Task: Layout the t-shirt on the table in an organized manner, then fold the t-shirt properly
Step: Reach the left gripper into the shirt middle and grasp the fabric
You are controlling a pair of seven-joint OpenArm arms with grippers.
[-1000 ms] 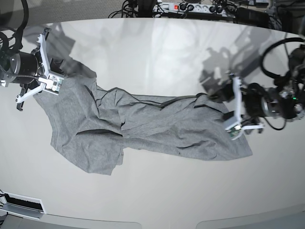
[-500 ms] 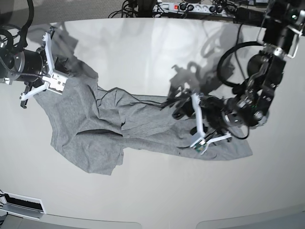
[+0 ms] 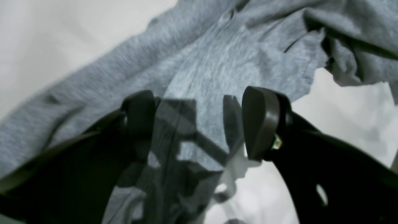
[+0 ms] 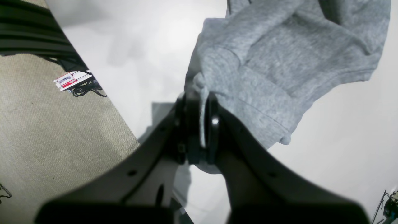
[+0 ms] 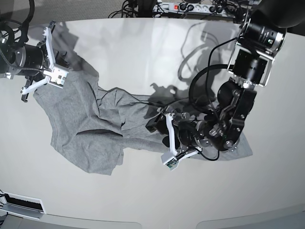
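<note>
- the job looks to be in its laying-out stage: the t-shirt lies rumpled across the middle of the table, bunched with deep creases through its centre, not yet flat enough to fold.
- the right gripper has its jaws pressed together on a bunched edge of the grey cloth, at the corner near the table's curved edge; in the base view that corner is at the far left of the shirt.
- the left gripper is spread wide and holds nothing; it hovers over the shirt's middle, with grey fabric visible between its fingers.
- next move, as i judge it: the open gripper needs to settle on a free edge or hem and pinch it, so both arms can pull the cloth taut and flat.
- hard to make out: the black lettering is not visible anywhere, so i cannot tell which side faces up. the left arm covers part of the shirt's right end in the base view. sleeves and collar are lost in the folds.
</note>
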